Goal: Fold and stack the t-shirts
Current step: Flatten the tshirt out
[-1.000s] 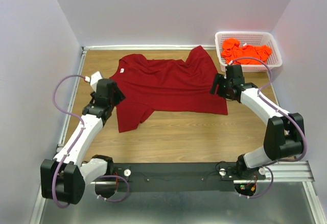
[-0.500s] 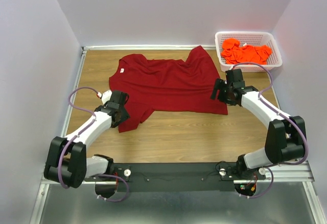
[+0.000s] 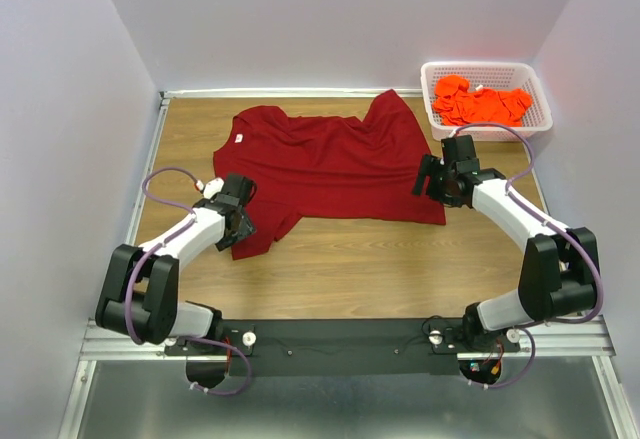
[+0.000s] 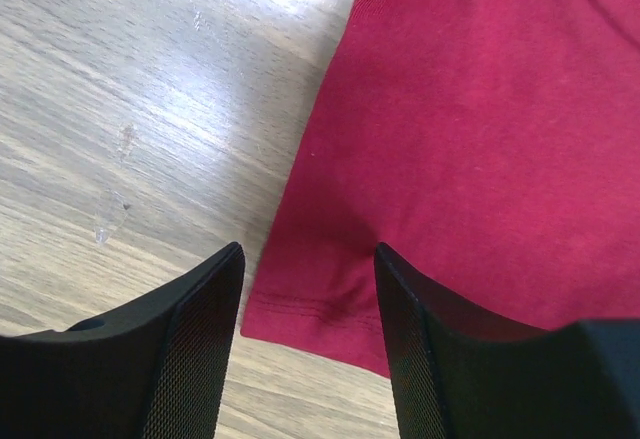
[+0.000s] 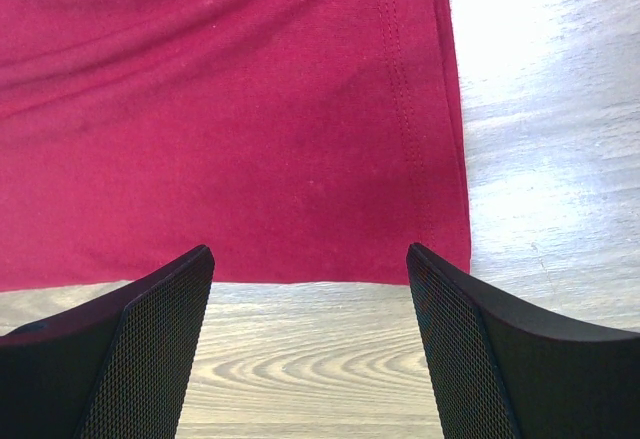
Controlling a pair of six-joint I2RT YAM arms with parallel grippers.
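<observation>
We've got the maroon shirt (image 3: 330, 164) spread out on the counter (image 3: 350, 249). Our left hand (image 4: 308, 251) is open over its sleeve hem and the right hand (image 5: 309, 251) is wide open over a bottom corner, neither holding anything. The orange shirts (image 3: 485, 102) are piled in the basket (image 3: 487, 65), far right.

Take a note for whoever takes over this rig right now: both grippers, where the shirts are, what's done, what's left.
Left gripper: open, empty, over the sleeve hem of the maroon t-shirt.
Right gripper: open, empty, over its bottom hem's near corner.
The maroon t-shirt lies spread, unfolded, on the table; orange t-shirts sit bunched in the white basket.
Done: nothing folded or stacked.
Left: fold every shirt, then stack.
</observation>
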